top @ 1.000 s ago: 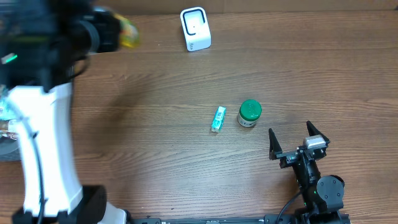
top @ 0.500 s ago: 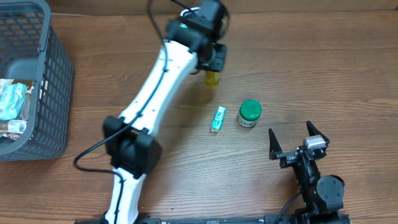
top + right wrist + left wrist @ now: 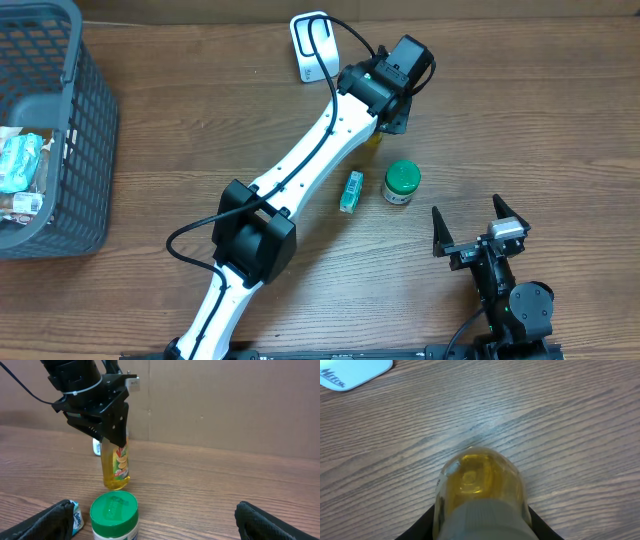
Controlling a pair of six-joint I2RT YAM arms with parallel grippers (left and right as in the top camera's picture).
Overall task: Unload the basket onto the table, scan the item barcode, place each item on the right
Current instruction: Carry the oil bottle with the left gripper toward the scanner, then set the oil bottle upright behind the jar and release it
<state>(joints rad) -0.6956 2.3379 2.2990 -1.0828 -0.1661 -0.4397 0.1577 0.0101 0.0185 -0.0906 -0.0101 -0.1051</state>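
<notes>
A clear yellow plastic bottle (image 3: 116, 467) was pinched upright by the left fingers (image 3: 118, 427), between the white box-shaped scanner (image 3: 314, 47) and a green-lidded jar (image 3: 401, 183) on the wooden worktop (image 3: 540, 110). The right fingers (image 3: 438, 230) were spread wide and empty.

Grey mesh basket (image 3: 88, 150) at left edge, packets (image 3: 20, 162) inside. Green-lidded jar (image 3: 401, 182) stands upright. Teal packet (image 3: 351, 191) lies just beside it, not touching.
</notes>
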